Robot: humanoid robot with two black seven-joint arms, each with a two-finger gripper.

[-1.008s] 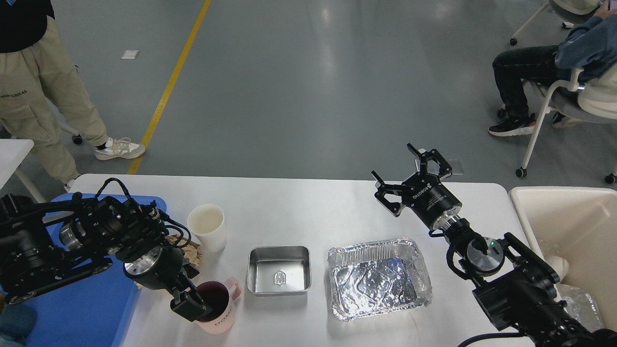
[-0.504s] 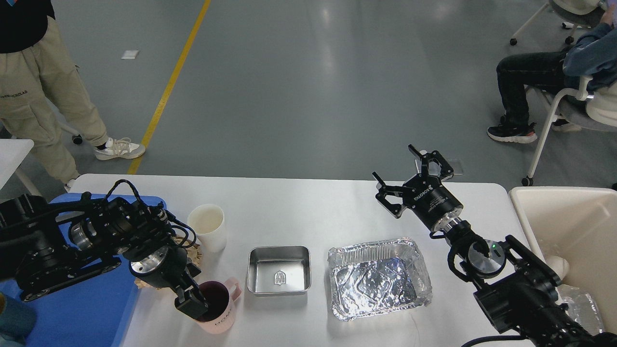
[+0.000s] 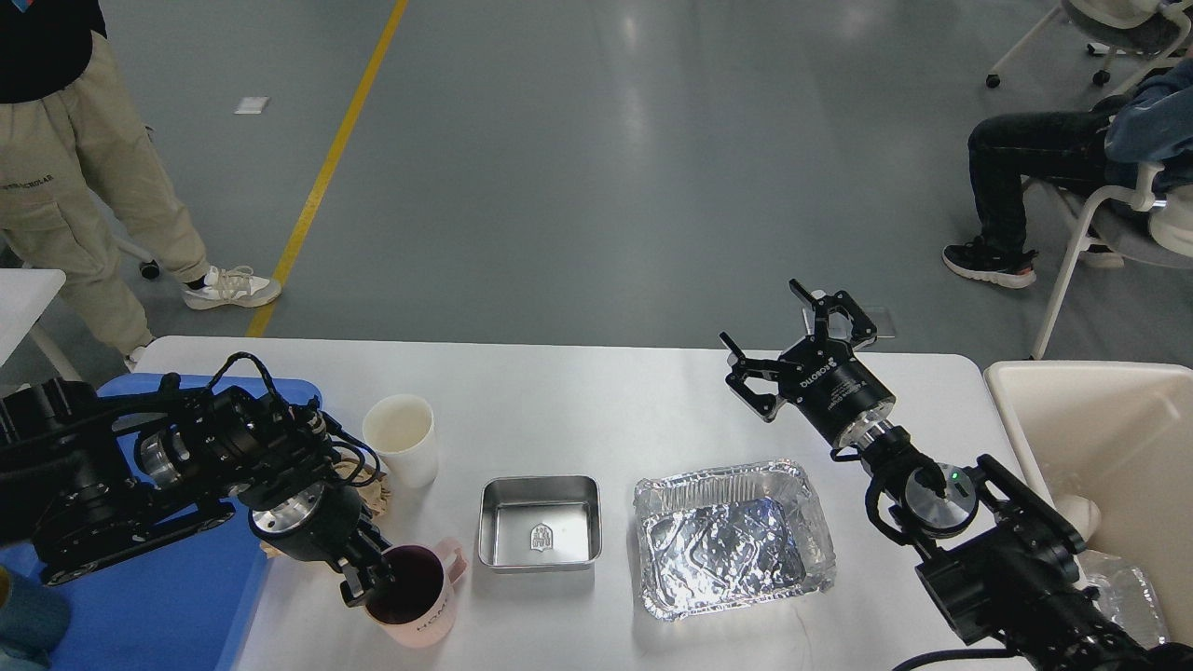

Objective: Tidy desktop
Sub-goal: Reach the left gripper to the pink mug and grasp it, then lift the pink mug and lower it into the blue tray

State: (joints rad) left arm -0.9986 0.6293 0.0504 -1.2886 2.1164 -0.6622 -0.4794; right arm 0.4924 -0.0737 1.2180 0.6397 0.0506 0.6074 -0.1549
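Our left gripper (image 3: 373,582) pinches the pink mug (image 3: 419,596) rim at the near-left of the desktop (image 3: 578,410), right gripper (image 3: 792,349) hovers wide open and empty, so we should lift straight, keep the mug level, then swing to the blue tray (image 3: 186,596).

Desktop (image 3: 596,391): large white rectangular top, rounded far corners, smooth, slightly glossy surface with faint scuffs. Lies flat, spanning nearly the full view width; near edge cut off by frame.
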